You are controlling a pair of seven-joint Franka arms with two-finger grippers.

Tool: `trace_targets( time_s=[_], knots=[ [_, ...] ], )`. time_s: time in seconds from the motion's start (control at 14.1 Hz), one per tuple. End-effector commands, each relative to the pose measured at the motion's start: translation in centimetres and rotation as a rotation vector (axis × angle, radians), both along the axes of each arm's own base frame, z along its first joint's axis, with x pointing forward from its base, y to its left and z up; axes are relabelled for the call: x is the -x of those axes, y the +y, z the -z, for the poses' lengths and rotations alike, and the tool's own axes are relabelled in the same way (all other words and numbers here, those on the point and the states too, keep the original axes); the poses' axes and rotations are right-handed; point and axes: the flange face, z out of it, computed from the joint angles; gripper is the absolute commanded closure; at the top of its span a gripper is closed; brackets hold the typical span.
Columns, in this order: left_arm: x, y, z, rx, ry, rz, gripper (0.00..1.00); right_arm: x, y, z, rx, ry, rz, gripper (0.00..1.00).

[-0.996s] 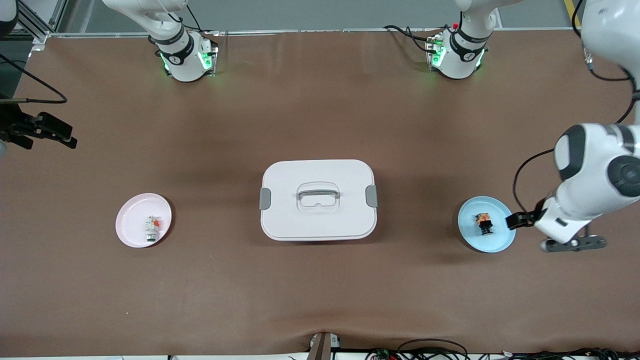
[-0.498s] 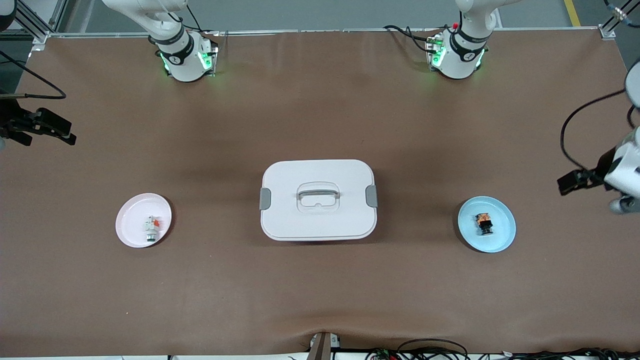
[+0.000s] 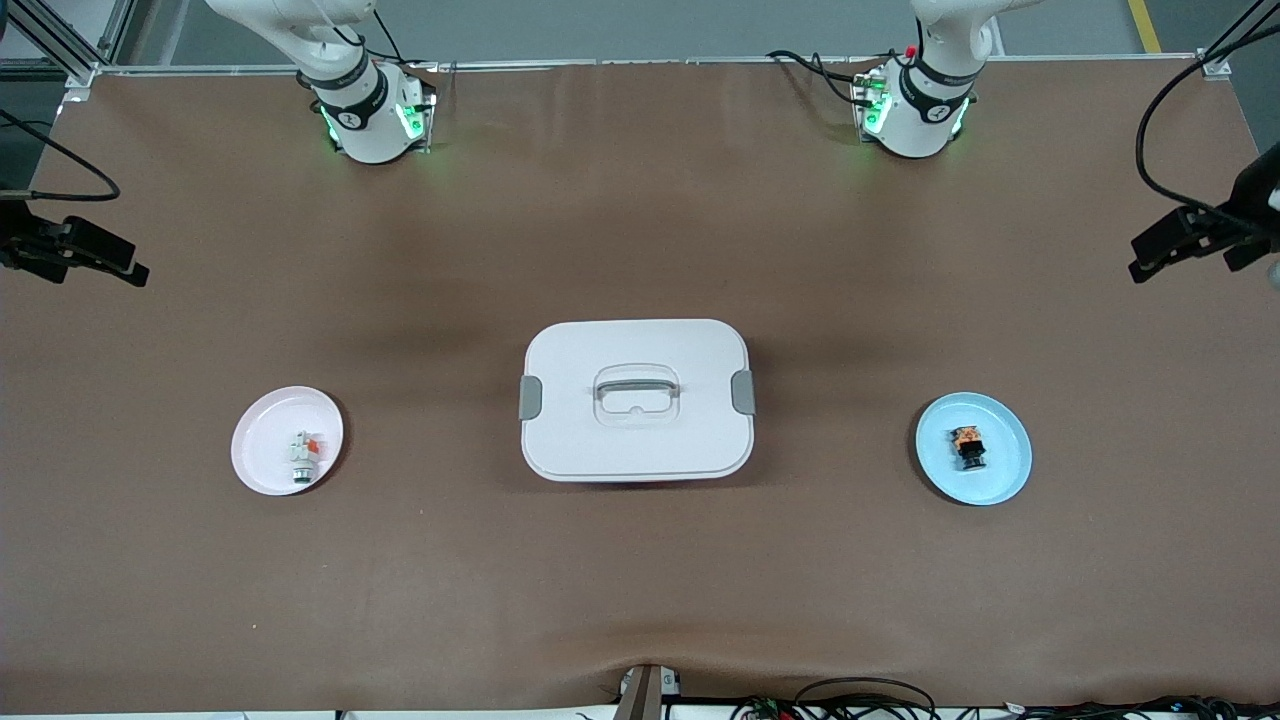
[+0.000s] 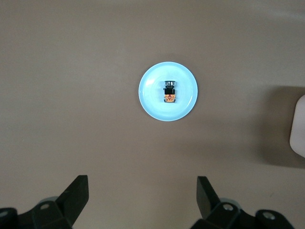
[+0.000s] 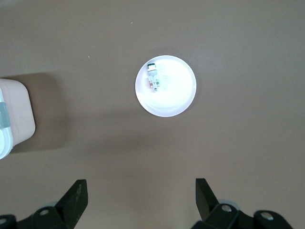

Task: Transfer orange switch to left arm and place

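The orange switch [image 3: 968, 447], a tiny black cylinder with an orange end, lies on a blue plate [image 3: 1001, 472] toward the left arm's end of the table. The left wrist view shows the switch [image 4: 169, 94] on that plate [image 4: 151, 95] from high up. My left gripper [image 4: 142, 183] hangs open and empty over bare table beside the plate. The white lidded box [image 3: 637, 400] stands at mid-table, between the two plates. My right gripper [image 5: 141, 183] is open and empty, high over the table near a pink plate [image 5: 177, 98].
The pink plate [image 3: 260, 440] toward the right arm's end holds a small white-and-green part [image 3: 303, 455]. Both arm bases stand along the table's edge farthest from the front camera. Cables lie along the nearest edge. A corner of the box [image 5: 14, 119] shows in the right wrist view.
The left arm has lifted away from beside the blue plate and swung out to the table's end, mostly leaving the front view. The right arm has hardly shifted.
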Motion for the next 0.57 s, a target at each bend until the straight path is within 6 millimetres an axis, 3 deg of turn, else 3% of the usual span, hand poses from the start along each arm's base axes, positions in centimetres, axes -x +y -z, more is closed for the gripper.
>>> trace_targets(
  time_s=[0.0,0.07,0.36,0.5],
  knots=[
    [1.6,-1.3,-1.3,0.006,-0.003,0.030,0.00,0.8,0.1,-0.3,-0.018,0.000,0.019,0.00],
    [1.8,-2.7,-1.3,0.004,0.003,0.051,0.00,0.8,0.2,-0.3,-0.016,0.001,0.019,0.00],
    [2.6,-1.4,-1.1,0.030,0.050,0.039,0.00,0.8,0.5,-0.2,-0.016,0.003,0.013,0.00],
    [2.8,-2.0,-1.0,0.037,0.062,0.044,0.00,0.7,0.8,-0.2,-0.005,-0.001,0.004,0.00]
  ],
)
